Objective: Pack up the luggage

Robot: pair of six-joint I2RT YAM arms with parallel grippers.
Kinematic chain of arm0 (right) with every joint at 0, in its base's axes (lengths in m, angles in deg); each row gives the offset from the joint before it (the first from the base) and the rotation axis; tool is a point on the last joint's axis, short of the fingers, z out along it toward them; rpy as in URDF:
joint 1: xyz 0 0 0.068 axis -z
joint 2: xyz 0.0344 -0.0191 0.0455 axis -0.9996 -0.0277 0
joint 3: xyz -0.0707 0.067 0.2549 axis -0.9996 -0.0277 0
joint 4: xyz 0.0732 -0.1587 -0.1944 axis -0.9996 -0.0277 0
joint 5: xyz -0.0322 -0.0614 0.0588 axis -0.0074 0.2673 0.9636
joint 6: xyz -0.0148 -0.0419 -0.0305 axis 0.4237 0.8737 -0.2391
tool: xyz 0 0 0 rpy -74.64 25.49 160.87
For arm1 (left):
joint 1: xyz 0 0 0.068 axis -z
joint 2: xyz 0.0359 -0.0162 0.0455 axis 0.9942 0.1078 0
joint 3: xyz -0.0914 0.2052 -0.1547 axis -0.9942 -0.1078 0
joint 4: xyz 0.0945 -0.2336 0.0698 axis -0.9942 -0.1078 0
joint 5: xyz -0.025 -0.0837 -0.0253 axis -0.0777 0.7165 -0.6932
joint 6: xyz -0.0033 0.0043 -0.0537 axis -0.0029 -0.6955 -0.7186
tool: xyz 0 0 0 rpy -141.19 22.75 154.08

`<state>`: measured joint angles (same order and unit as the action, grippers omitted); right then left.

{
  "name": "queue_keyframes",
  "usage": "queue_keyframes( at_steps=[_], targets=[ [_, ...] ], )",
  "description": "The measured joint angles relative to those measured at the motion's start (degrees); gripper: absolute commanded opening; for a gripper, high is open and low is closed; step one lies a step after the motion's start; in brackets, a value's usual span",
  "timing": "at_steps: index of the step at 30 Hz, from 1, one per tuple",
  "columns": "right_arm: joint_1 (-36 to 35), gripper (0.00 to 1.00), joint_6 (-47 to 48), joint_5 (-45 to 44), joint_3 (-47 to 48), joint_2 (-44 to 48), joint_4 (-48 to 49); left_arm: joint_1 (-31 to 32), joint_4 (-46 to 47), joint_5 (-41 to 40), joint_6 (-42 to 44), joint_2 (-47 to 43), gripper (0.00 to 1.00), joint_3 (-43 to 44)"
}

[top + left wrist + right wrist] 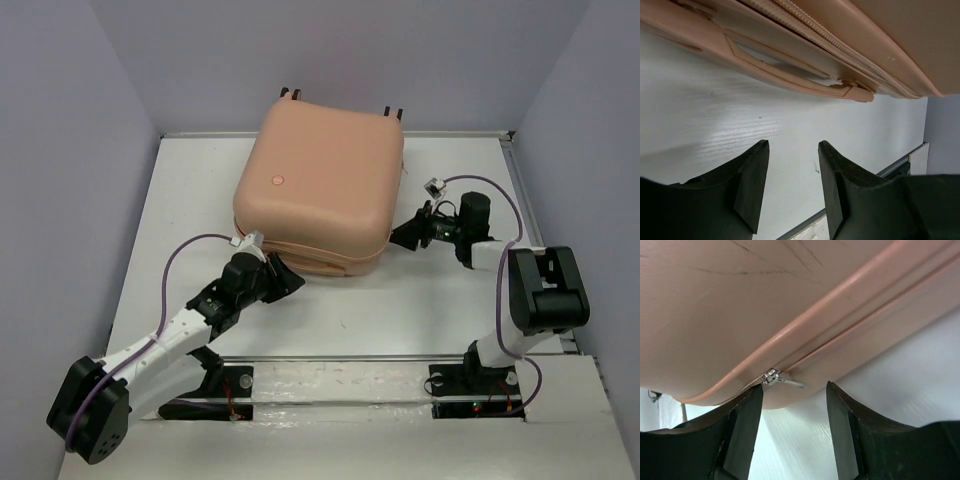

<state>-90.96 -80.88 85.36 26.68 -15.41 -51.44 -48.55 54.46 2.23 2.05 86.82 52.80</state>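
The luggage (320, 185) lies flat, not fully zipped; long axis near-to-far, wheels far. Left gripper (793, 144), right gripper (794, 386): jaws apart, empty.

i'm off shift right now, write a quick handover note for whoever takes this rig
Left gripper: open, empty, fingers aimed at the luggage's side handle, not touching.
Right gripper: open, empty, the zipper pull just ahead of it at the near right corner.
Luggage: on the table, lid down.
Done: lid looks closed.
Left: likely finishing the zip; how far it runs cannot be seen.
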Motion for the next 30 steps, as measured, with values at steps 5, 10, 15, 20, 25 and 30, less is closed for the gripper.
queue_keyframes(
  at_steps=[5, 10, 15, 20, 25, 30],
  targets=[
    [0.0, 0.41, -6.38, 7.89, 1.11, -4.66, 11.58, 0.0, 1.01, -2.03, 0.76, 0.0, 0.55, 0.02],
    [-0.09, 0.32, -14.97, 13.14, 2.08, -7.19, 25.79, 0.0, 1.05, -3.04, 1.22, -0.02, 0.55, 0.04],
    [0.02, 0.48, -22.84, 15.34, 2.64, -11.63, 36.72, 0.0, 1.16, -3.67, 1.51, -0.15, 0.57, 0.59],
    [0.13, 0.57, -27.41, 15.85, 1.49, -12.92, 42.93, 0.0, 1.92, -3.43, 1.51, -0.61, 0.6, 1.57],
    [0.11, 0.58, -25.42, 15.87, 1.09, -12.48, 43.06, 0.0, 1.9, -2.05, 1.68, -2.54, 0.6, 1.86],
    [0.11, 0.57, -22.38, 15.67, 1.05, -12.37, 41.27, 0.0, 1.88, -0.17, 1.95, -3.1, 0.6, 1.95]
  ],
)
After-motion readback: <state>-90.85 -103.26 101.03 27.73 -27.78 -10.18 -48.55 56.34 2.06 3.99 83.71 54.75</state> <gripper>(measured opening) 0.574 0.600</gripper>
